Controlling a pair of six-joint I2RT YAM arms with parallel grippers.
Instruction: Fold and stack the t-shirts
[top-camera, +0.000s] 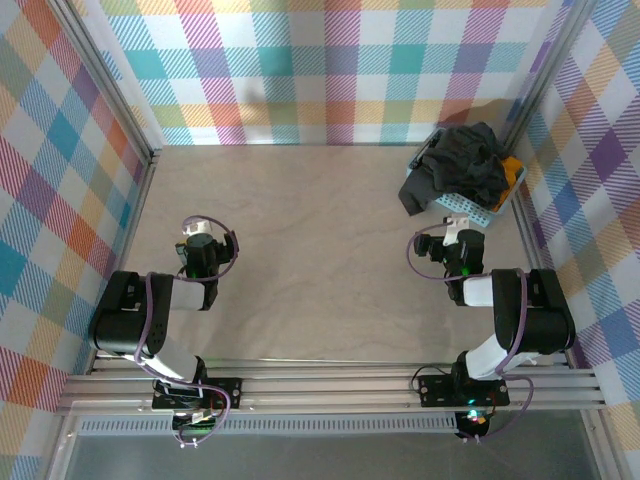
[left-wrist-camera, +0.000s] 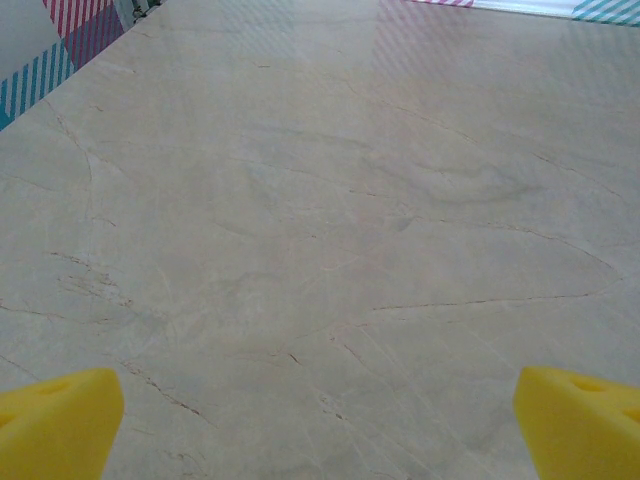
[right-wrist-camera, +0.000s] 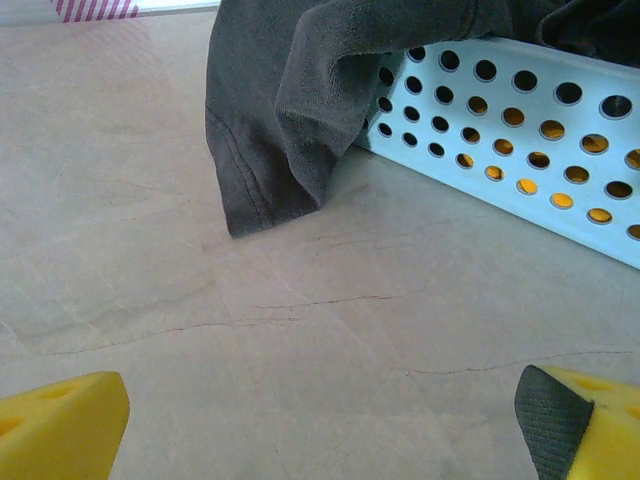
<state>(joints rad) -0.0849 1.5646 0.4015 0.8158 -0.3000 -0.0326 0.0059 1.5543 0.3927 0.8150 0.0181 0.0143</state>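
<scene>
Evidently, folding is not yet begun: the dark charcoal-grey cloth t-shirt (right-wrist-camera: 270, 120) is draped over the light blue perforated plastic basket (right-wrist-camera: 545, 150), to be pulled out next by the wide-open, empty right hand (right-wrist-camera: 320, 425).

Table top (top-camera: 300, 250): pale marble-look board, matt, with fine hairline cracks.
Charcoal-grey t-shirt (right-wrist-camera: 290, 110): soft cloth, matt, slightly fuzzy, stitched hem.
Basket (right-wrist-camera: 590, 240): light blue plastic, smooth, faint sheen, punched with round holes.
Finger pads (right-wrist-camera: 60, 425): yellow, matt, foam-like; one carries a dark, rough patch.
Frame rails (top-camera: 330, 385): bare ribbed metal, dull shine.
</scene>
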